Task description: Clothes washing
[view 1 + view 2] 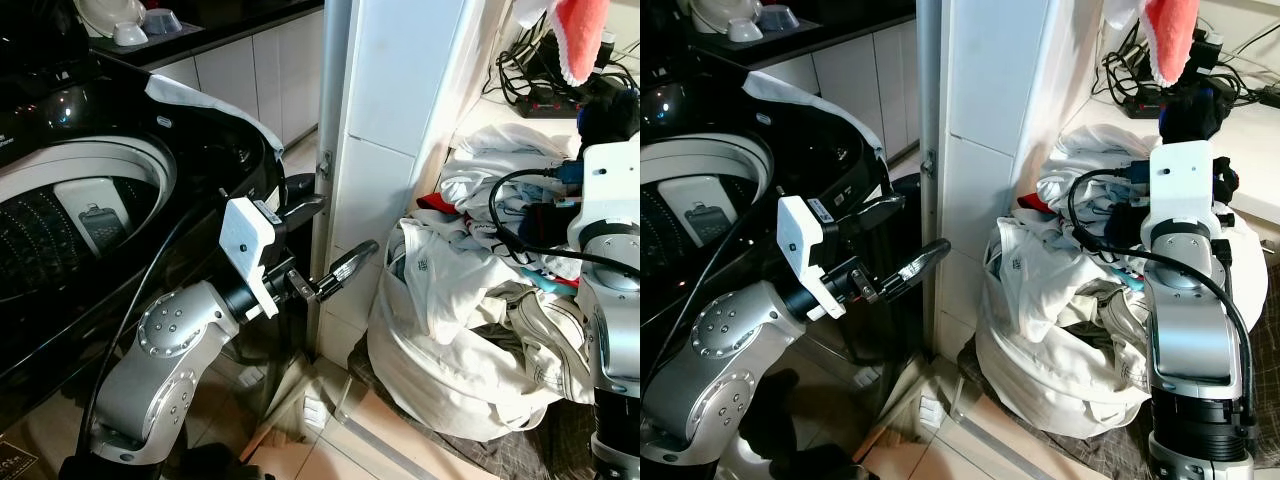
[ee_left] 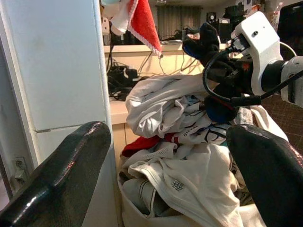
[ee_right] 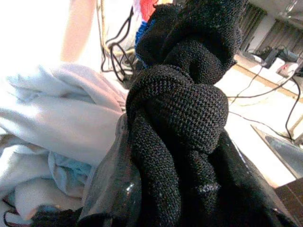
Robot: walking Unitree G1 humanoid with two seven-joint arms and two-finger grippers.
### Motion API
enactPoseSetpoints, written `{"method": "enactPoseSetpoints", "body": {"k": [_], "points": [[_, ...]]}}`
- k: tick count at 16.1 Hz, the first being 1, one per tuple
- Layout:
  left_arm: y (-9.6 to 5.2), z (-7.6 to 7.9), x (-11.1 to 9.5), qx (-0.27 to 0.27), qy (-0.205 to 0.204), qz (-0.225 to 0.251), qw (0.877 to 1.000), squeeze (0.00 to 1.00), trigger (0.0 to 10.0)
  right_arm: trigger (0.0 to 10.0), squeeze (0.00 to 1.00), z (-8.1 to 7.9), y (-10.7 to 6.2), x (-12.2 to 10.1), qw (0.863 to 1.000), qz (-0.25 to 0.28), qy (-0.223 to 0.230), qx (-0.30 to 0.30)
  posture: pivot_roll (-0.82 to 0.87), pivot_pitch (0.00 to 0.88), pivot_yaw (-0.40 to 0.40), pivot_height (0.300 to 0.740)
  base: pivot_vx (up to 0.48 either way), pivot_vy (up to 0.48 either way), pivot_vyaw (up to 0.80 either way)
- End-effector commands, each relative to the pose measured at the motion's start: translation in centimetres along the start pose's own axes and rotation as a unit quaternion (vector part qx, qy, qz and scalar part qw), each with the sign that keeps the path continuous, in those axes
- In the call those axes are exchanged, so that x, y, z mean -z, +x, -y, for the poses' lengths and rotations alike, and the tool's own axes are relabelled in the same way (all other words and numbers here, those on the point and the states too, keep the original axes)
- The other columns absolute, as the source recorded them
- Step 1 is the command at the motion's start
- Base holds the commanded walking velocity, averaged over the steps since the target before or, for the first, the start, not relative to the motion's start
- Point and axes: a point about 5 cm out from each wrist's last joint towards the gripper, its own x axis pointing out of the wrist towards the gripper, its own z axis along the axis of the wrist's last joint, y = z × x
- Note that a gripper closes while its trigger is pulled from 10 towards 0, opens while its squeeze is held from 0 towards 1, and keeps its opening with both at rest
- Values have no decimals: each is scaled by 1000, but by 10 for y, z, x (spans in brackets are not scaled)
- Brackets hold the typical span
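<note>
Right gripper (image 1: 1196,105): raised above the laundry bag's far edge, forearm upright, fingers closed on a black knitted garment (image 3: 182,118) bunched between them.
Left gripper (image 1: 318,243): arm bent at the elbow, reaching forward between the washing machine and the white pillar; fingers (image 2: 61,175) spread apart, nothing held.
Laundry bag (image 1: 430,375): white, on the floor against the pillar (image 1: 385,130), heaped with pale clothes (image 1: 470,260).
Washing machine (image 1: 90,200): black, lid open, drum exposed, at robot's left.
</note>
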Motion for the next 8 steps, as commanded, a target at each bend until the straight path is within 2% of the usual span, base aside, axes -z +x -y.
{"method": "enactPoseSetpoints", "body": {"k": [1, 4, 7, 8], "points": [[0, 0, -4, 3, 7, -1, 1000, 0, 10000, 0, 0, 4, -2, -4, 1000, 18, 11, 5, 20, 0, -28, 740, 0, 0, 0], [0, -5, -6, -20, 26, 5, 999, 0, 10000, 0, 0, 4, -4, -8, 999, 42, 14, 12, 23, 0, -30, 740, 0, 0, 0], [2, -24, -12, -97, 55, 30, 993, 0, 10000, 0, 0, 2, -8, -32, 991, 135, 15, -3, 23, 0, -29, 740, 0, 0, 0], [3, -30, -15, -121, 69, 33, 990, 0, 10000, 0, 0, -4, -11, -41, 985, 170, 19, -35, 19, 0, -26, 740, 0, 0, 0]]}}
